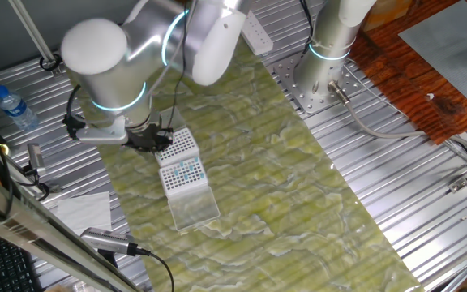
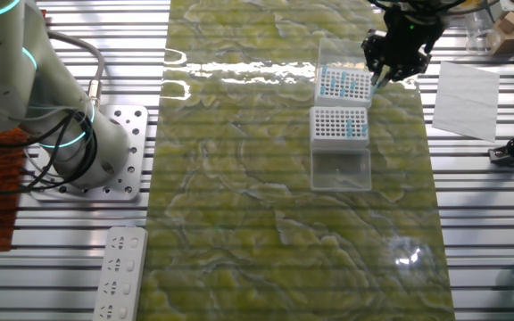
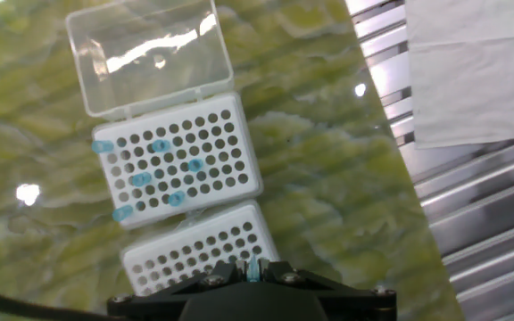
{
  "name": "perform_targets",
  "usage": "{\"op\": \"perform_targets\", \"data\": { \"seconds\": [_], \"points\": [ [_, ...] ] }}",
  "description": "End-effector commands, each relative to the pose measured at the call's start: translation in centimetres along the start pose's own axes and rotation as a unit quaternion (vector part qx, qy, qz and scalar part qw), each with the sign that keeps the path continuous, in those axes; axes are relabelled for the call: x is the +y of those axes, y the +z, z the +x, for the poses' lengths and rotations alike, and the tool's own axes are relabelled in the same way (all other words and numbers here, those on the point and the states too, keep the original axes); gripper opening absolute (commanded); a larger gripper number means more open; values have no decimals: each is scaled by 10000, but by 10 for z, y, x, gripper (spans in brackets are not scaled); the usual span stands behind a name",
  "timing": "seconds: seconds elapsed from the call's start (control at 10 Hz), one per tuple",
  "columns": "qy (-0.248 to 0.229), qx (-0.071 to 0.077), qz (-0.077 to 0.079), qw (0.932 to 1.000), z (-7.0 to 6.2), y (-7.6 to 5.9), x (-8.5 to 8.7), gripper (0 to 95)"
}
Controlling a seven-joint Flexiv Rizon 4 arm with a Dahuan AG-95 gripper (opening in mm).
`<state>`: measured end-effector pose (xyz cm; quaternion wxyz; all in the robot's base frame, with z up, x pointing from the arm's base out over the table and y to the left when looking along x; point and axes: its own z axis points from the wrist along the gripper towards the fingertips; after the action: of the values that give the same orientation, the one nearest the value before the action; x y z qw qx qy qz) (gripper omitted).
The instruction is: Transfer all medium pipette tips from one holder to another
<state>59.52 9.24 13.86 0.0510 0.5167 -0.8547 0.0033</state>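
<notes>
Two white racks lie end to end on the green mat. The farther rack (image 3: 178,160) (image 1: 183,173) (image 2: 338,123) holds several scattered medium pipette tips (image 3: 161,146), and its clear lid (image 3: 150,53) lies open flat. The nearer rack (image 3: 199,250) (image 1: 178,144) (image 2: 343,85) shows mostly bare holes in the hand view, and its near edge is hidden under the hand. My gripper (image 3: 255,267) (image 1: 154,139) (image 2: 384,69) hangs over that rack's edge. It is shut on one blue tip (image 3: 255,264) that stands upright between the fingers.
A white paper sheet (image 3: 471,71) (image 2: 467,98) lies on the ribbed metal table beside the mat. A second arm's base (image 2: 105,160) (image 1: 323,73) is bolted at the mat's other side. A water bottle (image 1: 13,107) and a power strip (image 2: 119,272) lie further off.
</notes>
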Motion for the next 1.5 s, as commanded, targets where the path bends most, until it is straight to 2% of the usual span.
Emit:
{"op": "perform_targets", "data": {
  "seconds": [0.1, 0.3, 1.2, 1.4, 1.5],
  "points": [
    [57, -32, 31, 10000, -3, 5, 3, 0],
    [114, -68, 56, 9999, -7, 11, 7, 0],
    [203, -81, 114, 9997, -18, 20, 15, 0],
    [160, -117, 183, 9996, -19, 24, 18, 0],
    [27, -166, 290, 9994, -18, 27, 18, 0]
  ]
}}
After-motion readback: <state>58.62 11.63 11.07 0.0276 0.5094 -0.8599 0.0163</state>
